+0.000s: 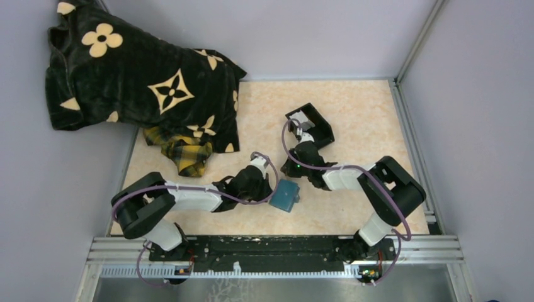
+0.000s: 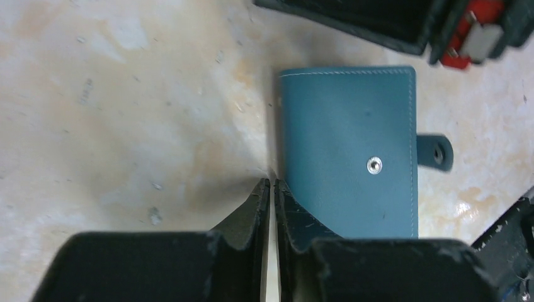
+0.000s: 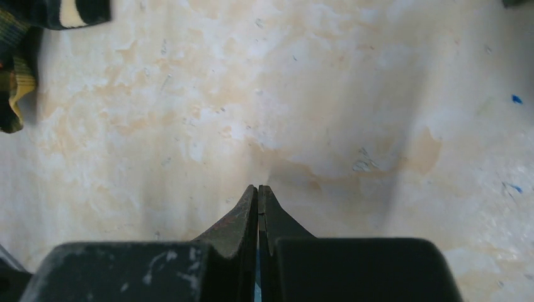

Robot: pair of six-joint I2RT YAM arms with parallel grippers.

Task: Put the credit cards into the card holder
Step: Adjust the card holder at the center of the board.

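Starting with the left wrist view, the flat blue stitched folding card holder [image 2: 349, 151] lies folded shut on the pale marbled surface [image 2: 126, 126]. Its metal stud is bare and its small strap tab [image 2: 434, 151] sticks out to the side, so the clasp looks undone. The left gripper [image 2: 272, 185] hangs at the holder's near left corner, just beside its edge. Its jaws are drawn almost together, with a thin pale slit between them. I cannot tell whether that slit is a card held edge-on or only the surface showing through. No card slot and no loose card are visible here.

Turning to the right wrist view, the right gripper [image 3: 257, 189] has its jaws pressed together on nothing, over bare surface. A scrap of yellow plaid cloth [image 3: 12, 94] and a piece of black blanket show at the left edge.

From the top view, the card holder sits near the middle of the surface between the two arms. The right arm reaches towards a black open-topped plastic box [image 1: 321, 129] beyond it. A pale patch inside that box may be the thin pale credit cards [image 1: 301, 117], though it is too small to be sure. A black blanket with cream flower shapes [image 1: 138, 75] is heaped at the far left.

By my reading the task is at its beginning. No card is seen in the holder, which has yet to be opened, and the fetching and slotting remain.
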